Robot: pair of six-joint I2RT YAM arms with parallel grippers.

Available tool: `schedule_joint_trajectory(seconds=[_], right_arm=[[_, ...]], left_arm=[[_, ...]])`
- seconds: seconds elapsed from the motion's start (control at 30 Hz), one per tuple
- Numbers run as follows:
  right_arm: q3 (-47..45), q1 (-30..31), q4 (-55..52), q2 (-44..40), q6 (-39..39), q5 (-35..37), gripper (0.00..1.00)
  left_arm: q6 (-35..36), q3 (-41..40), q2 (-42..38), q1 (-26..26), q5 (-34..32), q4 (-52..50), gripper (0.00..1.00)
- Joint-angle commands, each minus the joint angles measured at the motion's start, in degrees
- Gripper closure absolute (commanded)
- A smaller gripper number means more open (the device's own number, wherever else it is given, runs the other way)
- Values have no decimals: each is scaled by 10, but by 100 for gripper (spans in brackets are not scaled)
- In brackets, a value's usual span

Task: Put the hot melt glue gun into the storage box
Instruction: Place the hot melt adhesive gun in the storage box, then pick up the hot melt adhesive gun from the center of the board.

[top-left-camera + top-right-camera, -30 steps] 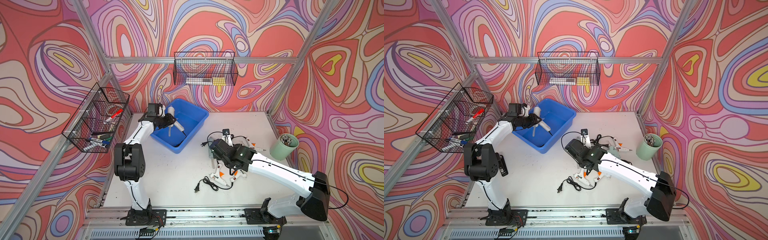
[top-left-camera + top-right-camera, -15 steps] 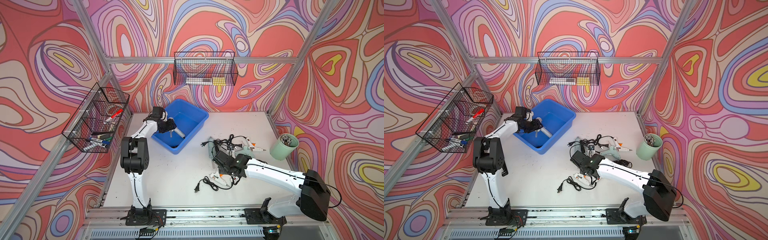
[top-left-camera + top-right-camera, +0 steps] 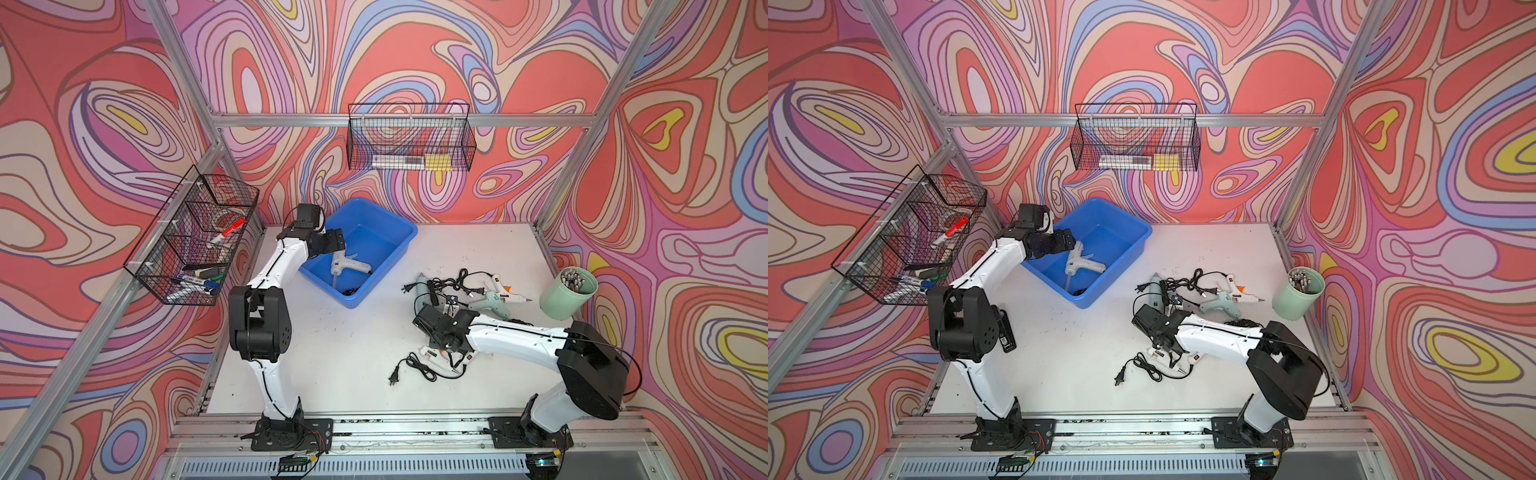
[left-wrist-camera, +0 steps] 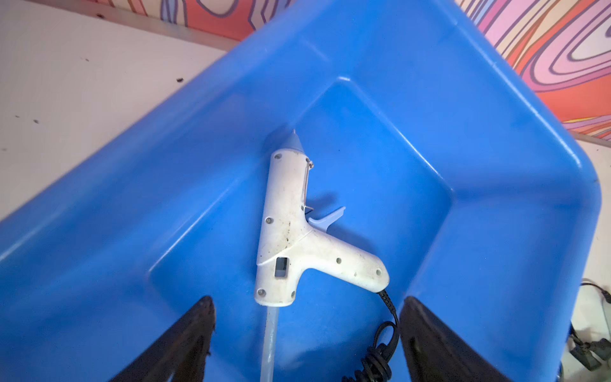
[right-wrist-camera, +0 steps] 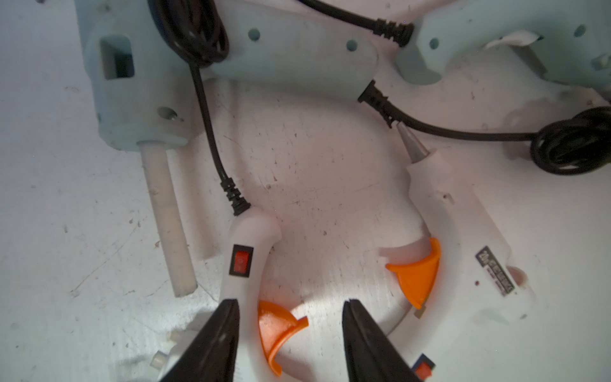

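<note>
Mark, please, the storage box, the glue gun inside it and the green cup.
storage box (image 3: 390,217): in a top view, far rim
glue gun (image 4: 287,211): left wrist view, white barrel
green cup (image 3: 559,304): in a top view, wall

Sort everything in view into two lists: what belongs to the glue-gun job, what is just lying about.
Job: blue storage box; white glue gun lying in it; on the table, pale green glue gun, orange-trigger glue gun.

Lying about: side wire basket; back wire basket; green cup.

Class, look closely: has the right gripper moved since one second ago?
Yes. In a top view, the right gripper has shifted from level with the green cup toward the front edge of the table.
</note>
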Motion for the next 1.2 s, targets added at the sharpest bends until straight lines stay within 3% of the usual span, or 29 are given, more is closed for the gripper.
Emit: schedule_joint_trajectory(seconds=[0.0,0.37,0.83,0.97,1.1,1.17], right_arm=[[8,-4,26,16,3,9,49],[0,-37,84,43,-15,-17,59],[-34,-38,139,66,14,-36,61],[-36,-38,150,72,10,-31,74],[-28,-40,152,77,3,-28,99],[-26,-41,152,67,0,-33,100]], left_arm=[[9,-22,-46,-2,-27,-11,5],[0,-118,-174,-18,-43,9,1],[-12,-183,-261,-31,-55,10,1],[-19,-200,-276,-33,-50,16,1],[-23,-224,-295,-35,-36,24,1],[-23,-236,-305,-38,-29,24,1]])
